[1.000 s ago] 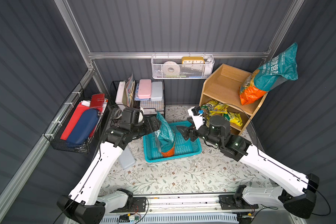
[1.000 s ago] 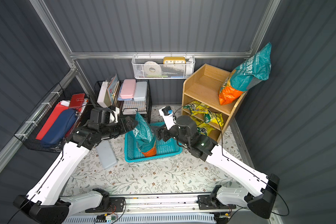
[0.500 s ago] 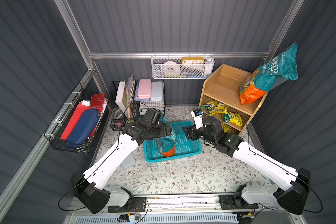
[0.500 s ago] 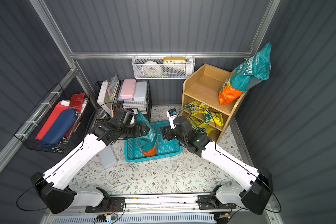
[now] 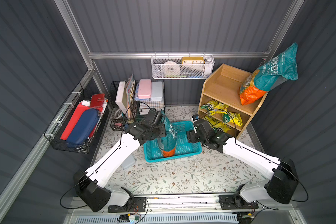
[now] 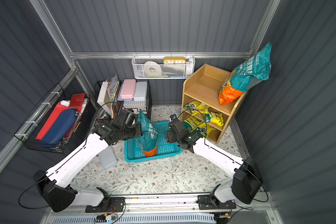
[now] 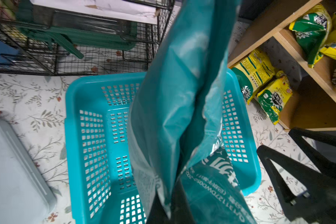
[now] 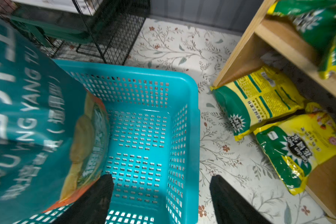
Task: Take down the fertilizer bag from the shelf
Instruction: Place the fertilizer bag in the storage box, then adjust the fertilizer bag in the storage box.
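The left gripper (image 5: 162,130) is clenched on the bag (image 5: 168,139), probably keeping it upright in the basket (image 5: 184,154). The right gripper (image 8: 159,182) hangs released beside it. A second bag (image 5: 268,77) leans at the shelf's (image 5: 221,87) top-tier right end.

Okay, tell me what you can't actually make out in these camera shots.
- Left gripper fingertips: left wrist view, covered by the teal bag in the blue basket.
- That bag's print: right wrist view, partly motion-blurred.
- Shelf bottom tier: both top views, partly behind the right arm.
- Clock hands: too small.
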`<control>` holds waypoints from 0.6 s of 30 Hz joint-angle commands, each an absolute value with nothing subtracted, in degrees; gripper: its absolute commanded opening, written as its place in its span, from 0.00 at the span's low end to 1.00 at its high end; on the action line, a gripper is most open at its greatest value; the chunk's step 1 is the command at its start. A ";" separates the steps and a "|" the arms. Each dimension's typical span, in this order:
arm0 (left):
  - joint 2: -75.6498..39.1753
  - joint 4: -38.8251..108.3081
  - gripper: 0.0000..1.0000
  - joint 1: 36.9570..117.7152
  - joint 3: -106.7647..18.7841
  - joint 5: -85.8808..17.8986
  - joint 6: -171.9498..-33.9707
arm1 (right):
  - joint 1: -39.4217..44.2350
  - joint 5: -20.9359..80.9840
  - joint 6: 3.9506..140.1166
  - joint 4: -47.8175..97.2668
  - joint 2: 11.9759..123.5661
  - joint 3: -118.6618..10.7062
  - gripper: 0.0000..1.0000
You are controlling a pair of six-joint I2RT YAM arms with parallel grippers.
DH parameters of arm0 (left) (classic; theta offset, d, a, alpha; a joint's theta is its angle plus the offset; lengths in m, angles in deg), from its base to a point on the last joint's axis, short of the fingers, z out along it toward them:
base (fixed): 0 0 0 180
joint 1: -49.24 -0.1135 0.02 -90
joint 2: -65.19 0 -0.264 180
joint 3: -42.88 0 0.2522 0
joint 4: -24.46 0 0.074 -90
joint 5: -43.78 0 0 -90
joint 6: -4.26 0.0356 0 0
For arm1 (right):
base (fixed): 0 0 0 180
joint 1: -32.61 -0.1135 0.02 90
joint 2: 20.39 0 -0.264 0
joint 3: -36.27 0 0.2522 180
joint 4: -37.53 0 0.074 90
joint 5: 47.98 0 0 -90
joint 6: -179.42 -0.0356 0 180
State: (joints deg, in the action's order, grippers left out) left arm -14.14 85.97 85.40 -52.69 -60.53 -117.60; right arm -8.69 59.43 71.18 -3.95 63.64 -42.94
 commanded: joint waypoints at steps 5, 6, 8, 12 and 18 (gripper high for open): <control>-6.15 84.83 0.00 82.71 -52.37 -71.10 -112.77 | -8.70 59.52 67.71 -10.04 71.81 -45.90 0.82; -5.29 84.58 0.00 82.04 -49.62 -71.01 -112.41 | -8.70 59.64 67.50 -10.83 72.86 -46.48 0.82; -3.64 83.98 0.00 80.97 -46.91 -70.47 -112.02 | -8.72 60.28 67.18 -11.99 74.47 -47.17 0.82; -1.42 83.31 0.00 78.03 -42.24 -67.16 -111.60 | -8.61 62.86 66.88 -14.31 77.18 -48.10 0.82; -0.31 83.14 0.00 74.52 -41.88 -65.54 -107.56 | -7.55 71.66 65.91 -20.63 80.44 -50.08 0.82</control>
State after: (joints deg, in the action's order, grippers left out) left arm -1.33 85.60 75.87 -41.43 -64.26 -111.83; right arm -8.43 65.14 66.92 -16.43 80.05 -48.77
